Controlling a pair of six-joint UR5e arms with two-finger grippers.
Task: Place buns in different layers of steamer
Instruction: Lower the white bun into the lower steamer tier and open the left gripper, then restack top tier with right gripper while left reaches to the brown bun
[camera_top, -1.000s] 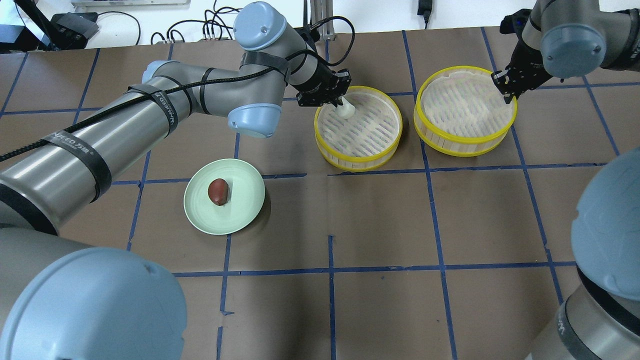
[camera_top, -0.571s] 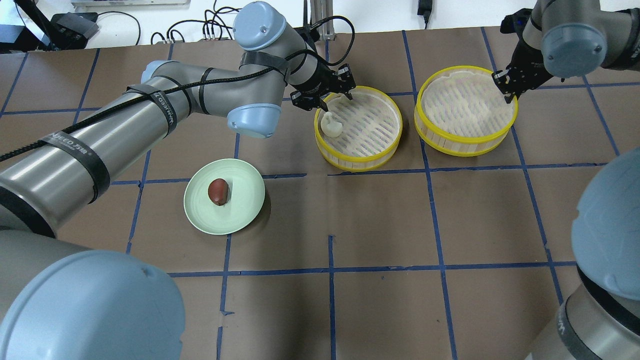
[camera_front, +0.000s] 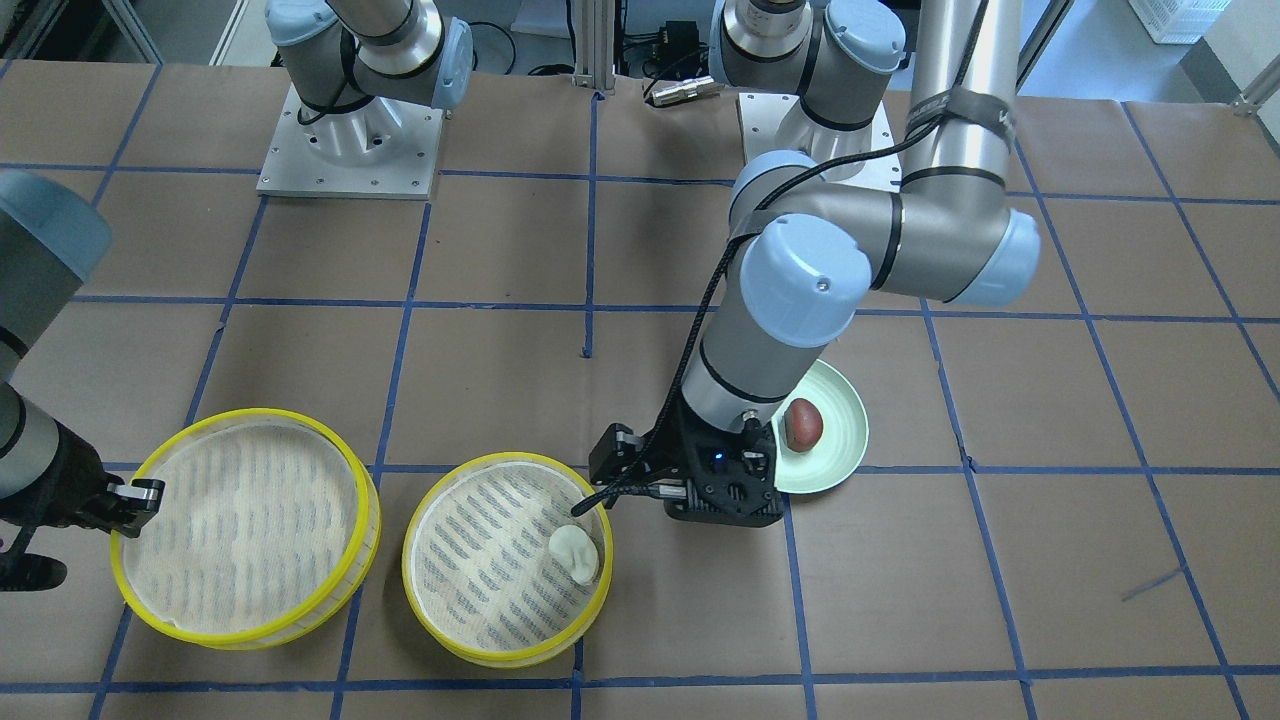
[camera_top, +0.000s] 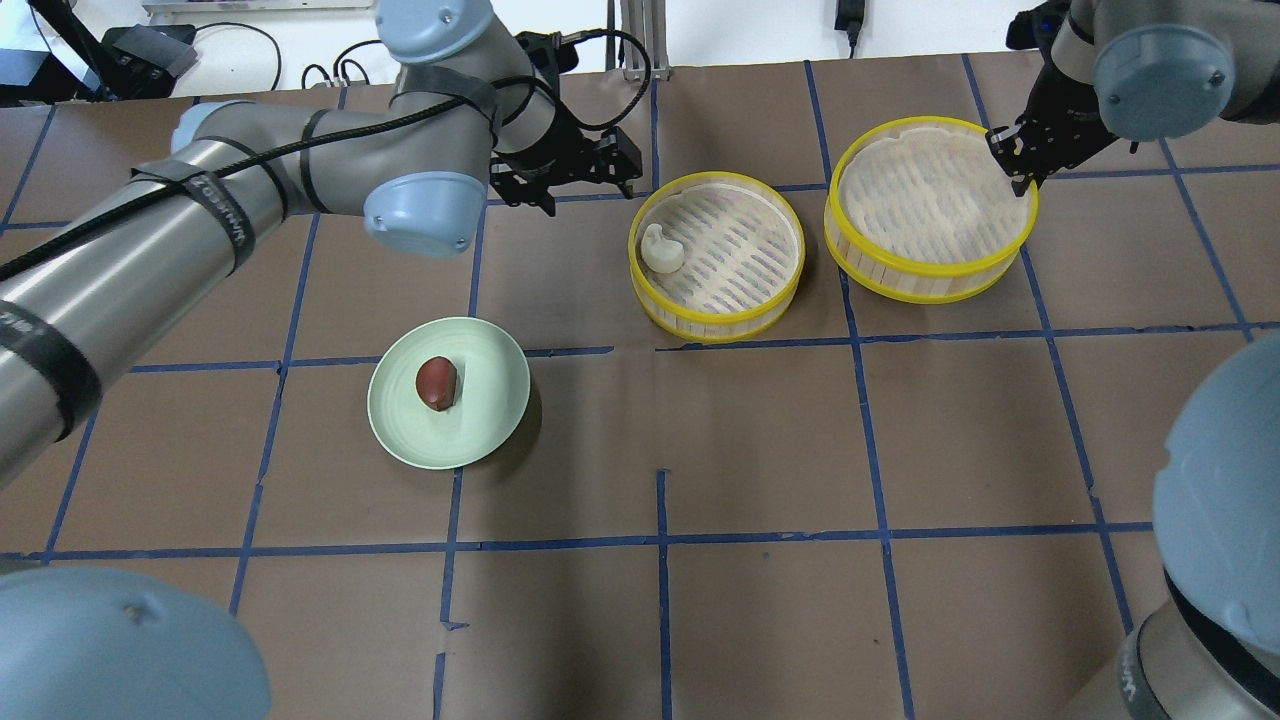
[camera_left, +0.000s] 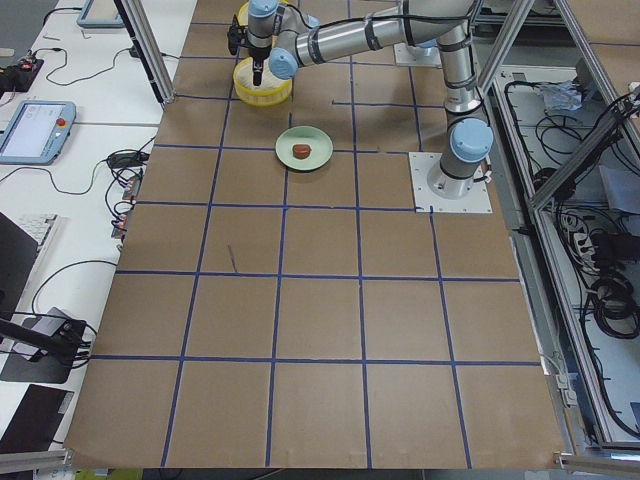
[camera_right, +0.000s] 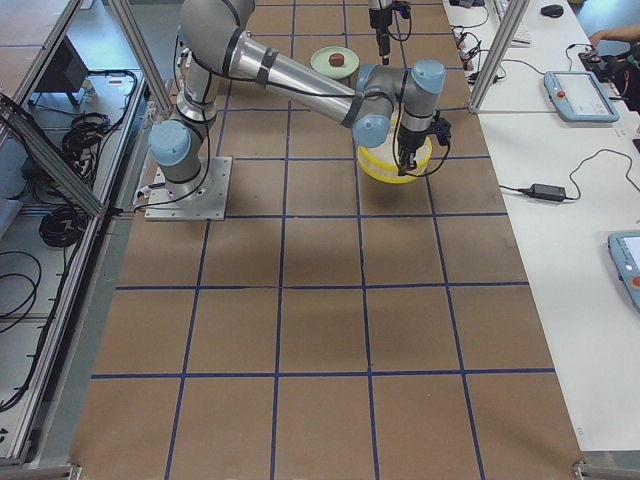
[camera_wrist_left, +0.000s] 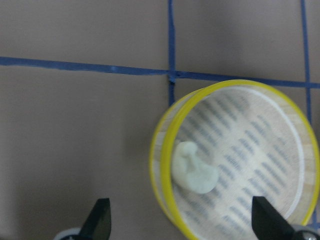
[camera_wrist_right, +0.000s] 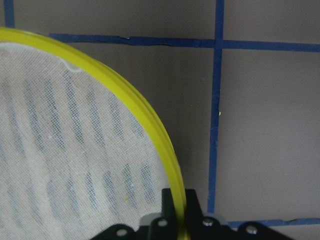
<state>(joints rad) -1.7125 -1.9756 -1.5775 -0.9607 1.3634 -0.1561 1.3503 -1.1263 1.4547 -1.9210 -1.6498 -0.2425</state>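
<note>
The off-white bun (camera_top: 662, 250) lies inside the left steamer tray (camera_top: 716, 331), near its left rim; it also shows in the left wrist view (camera_wrist_left: 195, 171) and the front view (camera_front: 575, 553). The dark reddish-brown bun (camera_top: 436, 383) lies on the pale green plate (camera_top: 495, 400). My left gripper (camera_top: 590, 197) is open and empty, above the table just left of that tray. My right gripper (camera_top: 1015, 168) is shut on the far right rim of the second, empty steamer tray (camera_top: 900, 285); the right wrist view shows its jaws pinching the yellow rim (camera_wrist_right: 150, 120).
The left tray stands, with the right one held up in the air beside it, close but apart, at the far side of the brown table with its blue tape grid (camera_top: 660, 540). The plate lies nearer to me on the left. Cables and boxes lie beyond the table's far edge (camera_top: 440, 60).
My left gripper let go of the off-white bun, which dropped into the left tray, then drew back to the left, open. The right tray has shifted a little in the right gripper's hold.
</note>
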